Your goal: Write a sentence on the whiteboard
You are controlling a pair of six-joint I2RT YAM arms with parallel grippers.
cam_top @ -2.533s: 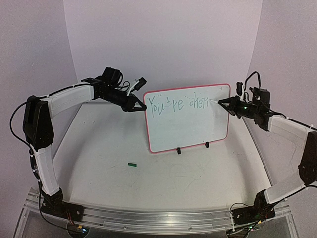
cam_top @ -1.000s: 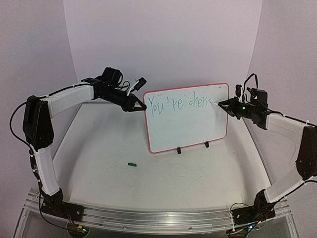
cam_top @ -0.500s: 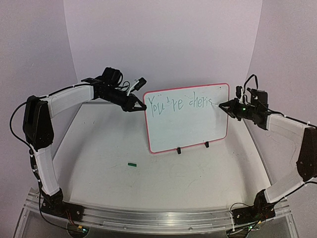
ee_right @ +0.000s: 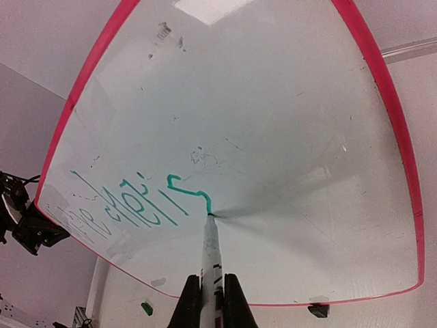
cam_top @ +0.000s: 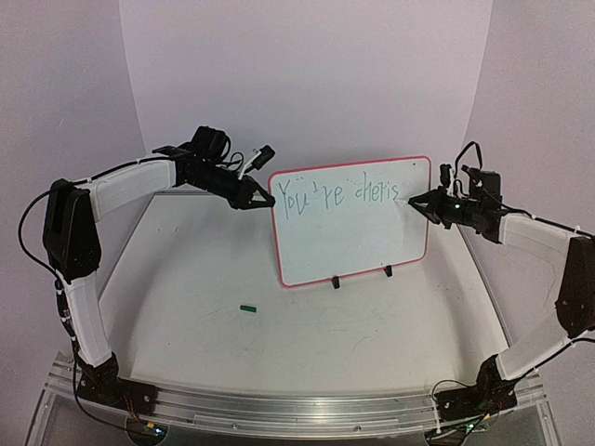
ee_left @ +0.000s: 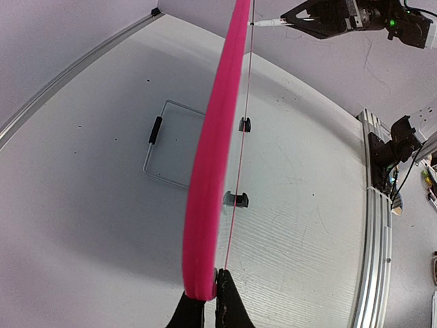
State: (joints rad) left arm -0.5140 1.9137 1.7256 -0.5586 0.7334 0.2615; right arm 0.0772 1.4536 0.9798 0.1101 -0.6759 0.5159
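While small green piece [cam_top: 247, 308] lies on matte white table [cam_top: 186, 279], well short of both grippers, black right gripper [ee_right: 212, 290] clamps slim white marker [ee_right: 210, 249], tip touching glossy whiteboard [ee_right: 287, 137] just ahead. Thin green sentence [cam_top: 339, 193] reads "You're cheris", ending at tip. Left gripper [ee_left: 210, 301] pinches rounded pink-red frame edge; board upright on two black clip feet [cam_top: 336, 282] beyond.
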